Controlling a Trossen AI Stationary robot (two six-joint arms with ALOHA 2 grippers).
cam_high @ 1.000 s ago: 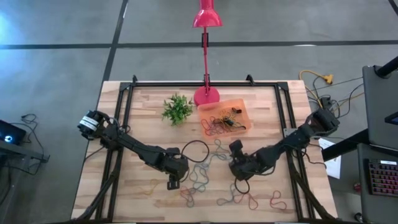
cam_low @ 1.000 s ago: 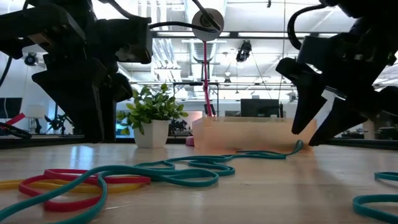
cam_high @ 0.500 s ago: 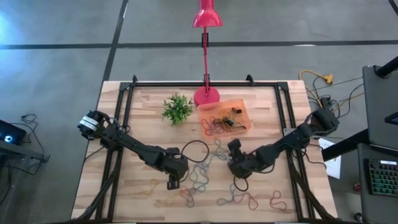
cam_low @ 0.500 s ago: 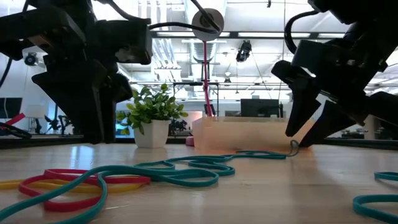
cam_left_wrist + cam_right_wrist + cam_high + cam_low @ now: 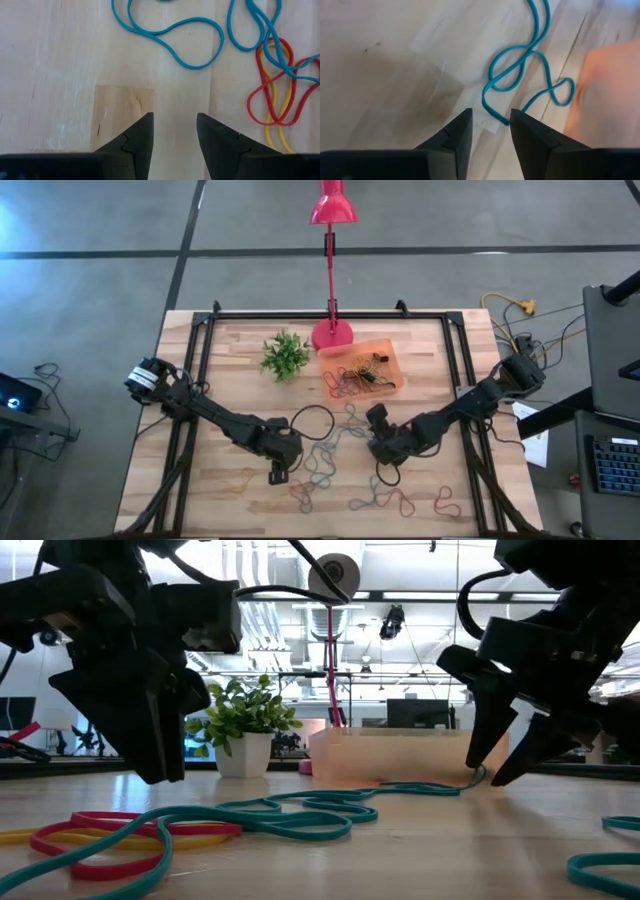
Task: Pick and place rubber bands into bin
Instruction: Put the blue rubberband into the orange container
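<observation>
Low over the counter (image 5: 230,365), the right end effector (image 5: 491,131) stands spread, a teal rubber band (image 5: 530,80) reaching between its fingertips, not pinched. Just beyond lies the orange bin (image 5: 385,352), holding several bands. The left end effector (image 5: 174,135), also spread, hangs over bare wood near blue, red and yellow bands (image 5: 272,85).

The bands (image 5: 272,85) are blue, red and yellow; the bin (image 5: 388,352) is orange, the lamp (image 5: 332,210) pink, the plant (image 5: 284,355) green.
</observation>
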